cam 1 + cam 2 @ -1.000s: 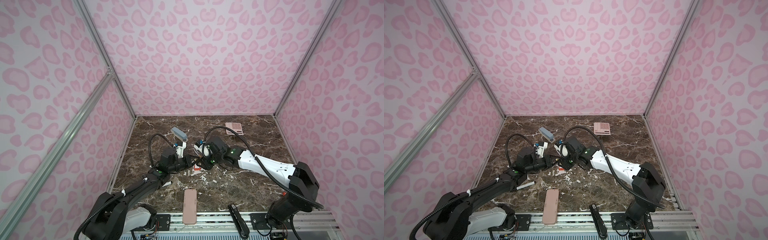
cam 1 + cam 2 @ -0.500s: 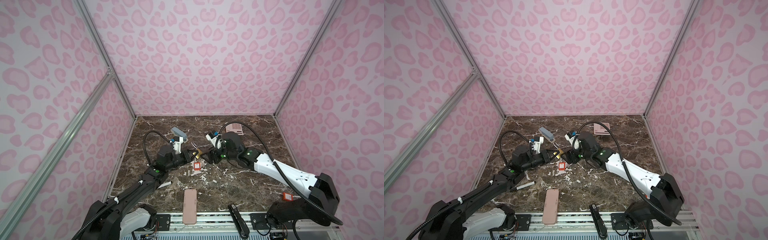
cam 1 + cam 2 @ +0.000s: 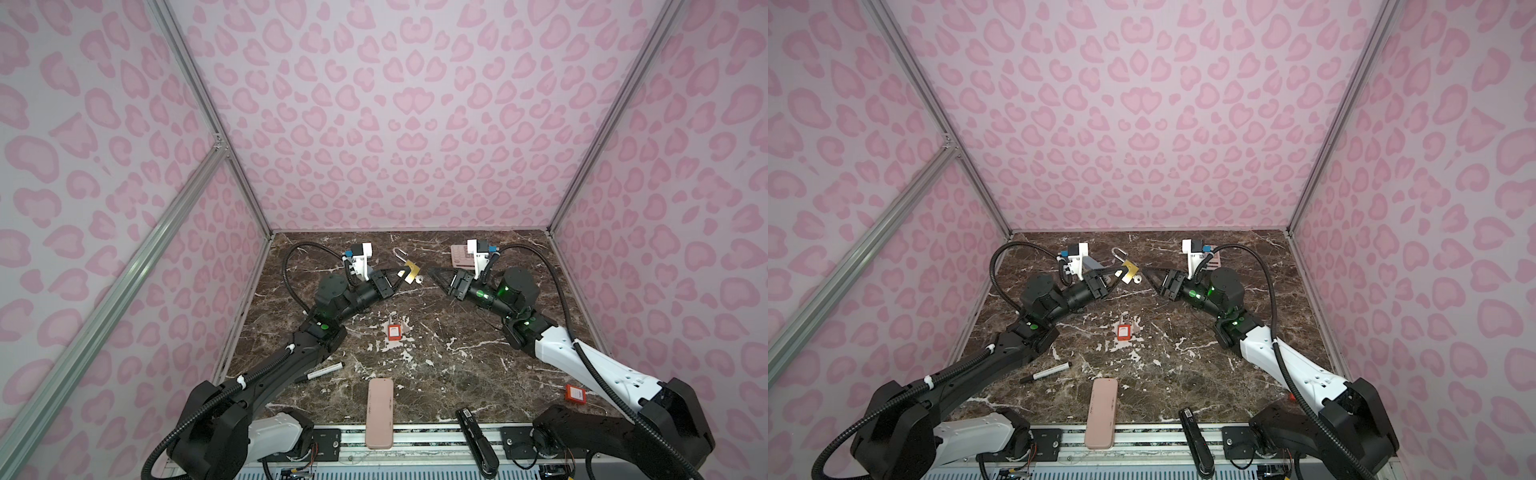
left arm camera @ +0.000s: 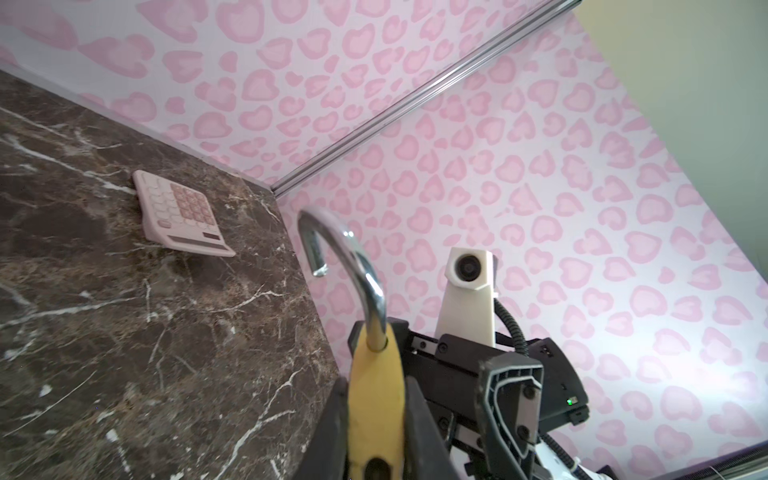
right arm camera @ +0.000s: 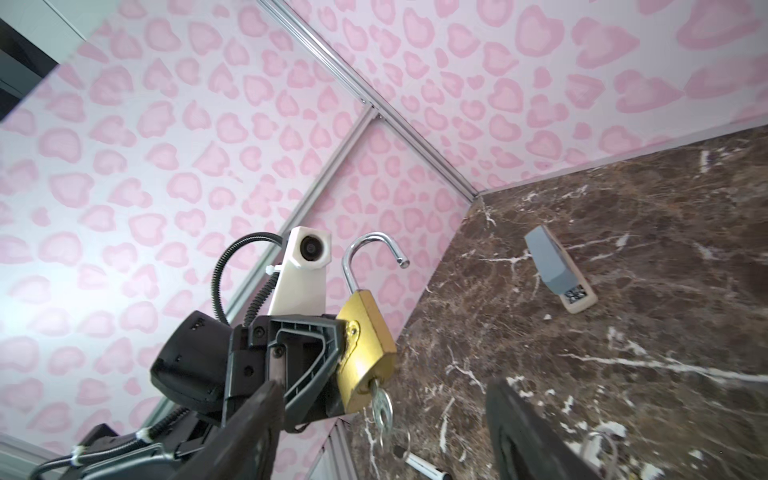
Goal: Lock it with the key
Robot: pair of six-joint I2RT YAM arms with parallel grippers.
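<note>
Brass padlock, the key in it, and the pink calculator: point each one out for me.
brass padlock (image 5: 366,343), right wrist view, flat side of its body.
key (image 5: 377,391), right wrist view, shank just outside the keyhole.
pink calculator (image 4: 183,208), left wrist view, middle of its keypad.

We log the padlock (image 3: 410,266) in the left gripper (image 3: 402,274), off the table (image 3: 457,353), key (image 3: 419,279) in its underside, right gripper (image 3: 434,276) just right of both. Behind that, the calculator (image 3: 459,257); small lock (image 3: 394,331) mid-table; marker (image 3: 322,371) front left; case (image 3: 379,411) over the front edge.
</note>
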